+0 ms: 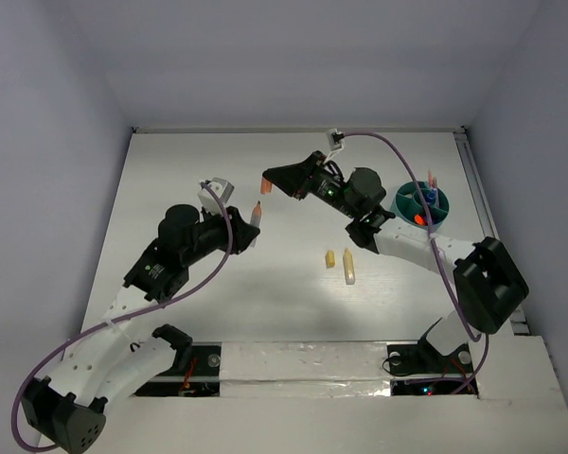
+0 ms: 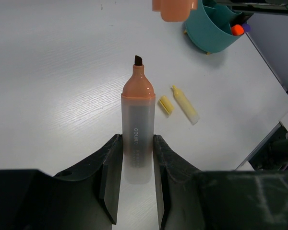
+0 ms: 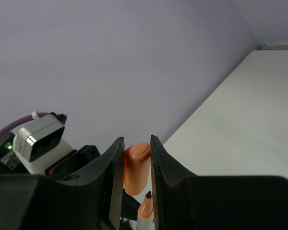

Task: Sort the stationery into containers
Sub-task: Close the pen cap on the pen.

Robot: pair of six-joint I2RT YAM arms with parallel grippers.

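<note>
**Capping the orange highlighter in mid-air**

With the left claw (image 2: 136,143) pinching the barrel of the orange highlighter (image 2: 138,115) above the middle of the table (image 2: 57,76), dark tip bare, and the right claw (image 3: 137,141) pinching the matching orange cap (image 3: 136,165) just beyond that tip and not touching it, line up first, push second. Judging by the left wrist view, slightly off-axis, so bring the cap's mouth square over the tip. Then press straight along the barrel until seated, without loosening either pinch. Afterwards, carry to the teal organiser (image 1: 404,194) at the far right. Leave the uncapped yellow marker (image 2: 185,104) and the yellow cap (image 2: 165,105), lying side by side on the table, for later.
</note>
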